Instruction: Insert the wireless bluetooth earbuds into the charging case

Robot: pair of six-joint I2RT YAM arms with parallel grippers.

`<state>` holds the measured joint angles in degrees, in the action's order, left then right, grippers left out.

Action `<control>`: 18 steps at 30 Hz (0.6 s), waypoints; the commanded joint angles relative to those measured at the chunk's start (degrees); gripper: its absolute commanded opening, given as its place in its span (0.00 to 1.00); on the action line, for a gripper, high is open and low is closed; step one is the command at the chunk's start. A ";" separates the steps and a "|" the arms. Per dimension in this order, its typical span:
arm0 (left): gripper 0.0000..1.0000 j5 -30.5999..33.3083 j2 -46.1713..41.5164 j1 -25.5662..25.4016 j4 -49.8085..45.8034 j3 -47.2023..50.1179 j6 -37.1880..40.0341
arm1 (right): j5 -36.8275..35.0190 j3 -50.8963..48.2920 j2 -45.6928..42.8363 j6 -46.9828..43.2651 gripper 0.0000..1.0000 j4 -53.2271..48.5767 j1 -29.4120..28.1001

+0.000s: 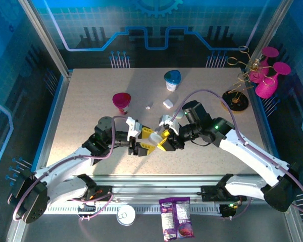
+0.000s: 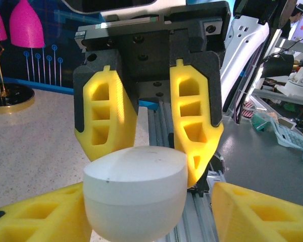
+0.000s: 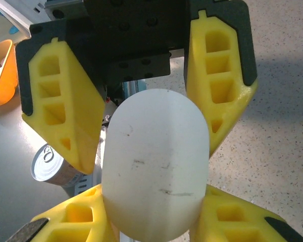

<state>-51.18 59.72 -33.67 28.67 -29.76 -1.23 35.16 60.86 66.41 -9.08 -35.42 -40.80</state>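
As I read the overhead feed, the work surface is a pale speckled table (image 1: 81, 111) boxed in by blue panels (image 1: 20, 50) printed with circuit lines. An aluminium rail (image 1: 156, 180) runs along its near edge.

Left to right on the table I log:
- a magenta cup (image 1: 122, 101);
- a tiny white earbud (image 1: 148, 107) lying loose near the cup, apart from both grippers;
- a small rounded white item (image 1: 167, 103), too small for me to identify;
- a white object with a blue-green top (image 1: 171, 78), farther back;
- a gold wire stand (image 1: 241, 70) at the right edge, carrying magenta glasses (image 1: 267, 80).

Below the rail lie a tin can (image 1: 126, 215) and a purple snack bag (image 1: 175, 218).

The left gripper (image 1: 149, 141) and right gripper (image 1: 163, 140) meet nose to nose near mid-table. My left wrist camera adds detail: the charging case (image 2: 136, 194) is closed, with a horizontal seam under a domed lid. One of the left gripper's yellow fingers (image 2: 40, 217) lies against the shell, while a gap shows beside the other. That gripper does not have a hold.

The right wrist camera presents the same shell as an egg shape with no seam showing. The right gripper's own fingers (image 3: 70, 222) are pressed to both flanks, clamping it.

The case is smooth matt white plastic with faint dark scuffs. The fingers are yellow wedges with open rectangular cells, set on black mounts.
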 commanded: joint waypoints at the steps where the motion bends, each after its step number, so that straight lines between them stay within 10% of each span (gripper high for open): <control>1: 0.58 -3.11 0.48 -0.50 -0.19 -1.79 -1.29 | 0.88 2.09 0.30 -1.40 0.25 -1.67 -0.82; 18: 0.28 -4.18 1.15 -0.94 -1.86 -2.58 -0.25 | -0.62 1.91 -0.11 -1.29 0.33 -1.51 -1.21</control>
<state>-52.45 60.71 -33.78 26.98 -30.37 -2.02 35.16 61.41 66.57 -10.35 -38.04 -41.32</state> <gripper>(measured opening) 0.386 0.324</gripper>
